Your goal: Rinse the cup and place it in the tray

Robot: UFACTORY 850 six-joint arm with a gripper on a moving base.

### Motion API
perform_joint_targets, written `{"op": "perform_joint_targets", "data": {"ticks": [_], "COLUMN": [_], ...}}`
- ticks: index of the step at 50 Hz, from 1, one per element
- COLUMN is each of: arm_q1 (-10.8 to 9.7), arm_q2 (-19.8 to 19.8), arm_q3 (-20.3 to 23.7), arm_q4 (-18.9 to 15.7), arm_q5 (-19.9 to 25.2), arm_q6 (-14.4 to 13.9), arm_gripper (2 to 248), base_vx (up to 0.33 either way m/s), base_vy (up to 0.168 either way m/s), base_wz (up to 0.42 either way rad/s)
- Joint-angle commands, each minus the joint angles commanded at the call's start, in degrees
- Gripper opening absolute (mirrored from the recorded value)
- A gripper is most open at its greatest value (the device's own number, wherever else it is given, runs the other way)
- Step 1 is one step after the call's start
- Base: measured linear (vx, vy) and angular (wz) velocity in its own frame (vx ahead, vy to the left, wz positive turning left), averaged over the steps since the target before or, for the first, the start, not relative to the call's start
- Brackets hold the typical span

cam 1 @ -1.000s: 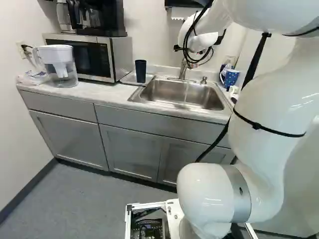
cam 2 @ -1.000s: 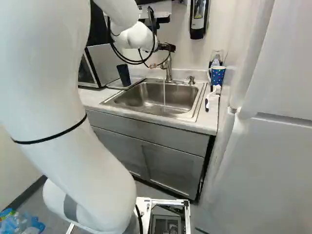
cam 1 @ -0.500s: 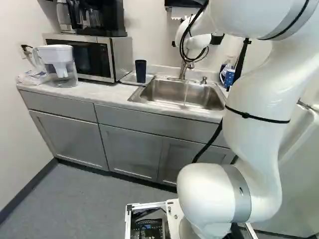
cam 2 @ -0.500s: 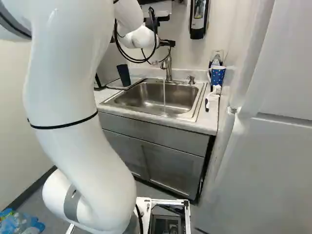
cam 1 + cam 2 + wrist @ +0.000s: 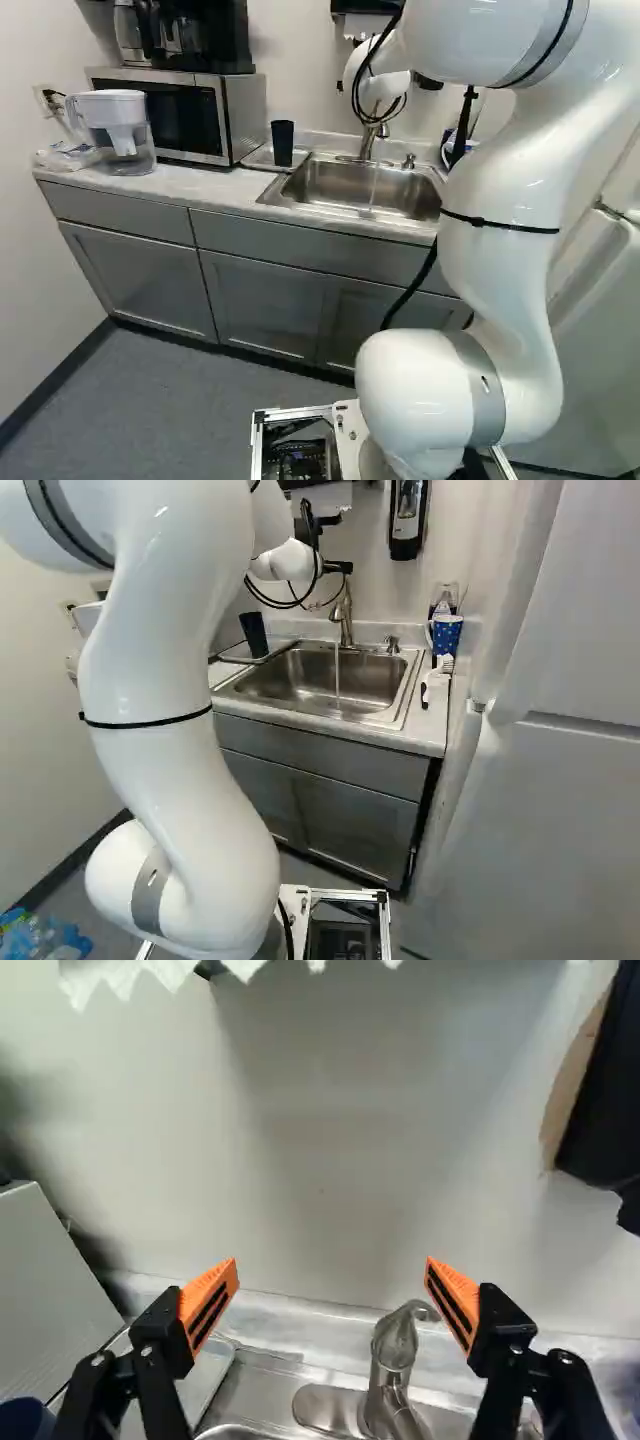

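In the right base view my gripper [image 5: 339, 568] is above the faucet [image 5: 343, 620], from which a thin stream of water falls into the sink [image 5: 300, 685]. The wrist view shows the gripper [image 5: 332, 1295] wide open, nothing between its fingers, the faucet [image 5: 395, 1360] below and ahead. A dark blue cup [image 5: 282, 143] stands upright at the metal tray [image 5: 258, 158] left of the sink. Only part of that cup [image 5: 22, 1420] shows beyond one finger in the wrist view, near the tray [image 5: 205, 1380]. A blue dotted cup [image 5: 446, 635] stands right of the sink.
A microwave [image 5: 190, 112] and a water pitcher [image 5: 118, 135] stand on the counter left of the tray. Right of the sink lies a white brush [image 5: 437, 680], beside a soap pump [image 5: 392, 643]. A black dispenser [image 5: 407, 520] hangs on the wall; a white fridge [image 5: 540, 810] is at the right.
My upper arm has swung leftward in the left base view and rightward in the right base view. The wrist and gripper have shifted slightly left. The cups and the base have not moved.
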Motion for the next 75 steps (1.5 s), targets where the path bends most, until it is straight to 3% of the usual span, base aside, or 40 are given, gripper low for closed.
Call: {"op": "perform_joint_targets", "data": {"ticks": [75], "arm_q1": [0.3], "arm_q2": [0.1], "arm_q3": [1.5], "arm_q4": [0.0], "arm_q5": [-1.9], "arm_q6": [0.0], "arm_gripper": [247], "base_vx": [0.0], "base_vy": [0.0], "base_wz": [0.0]}}
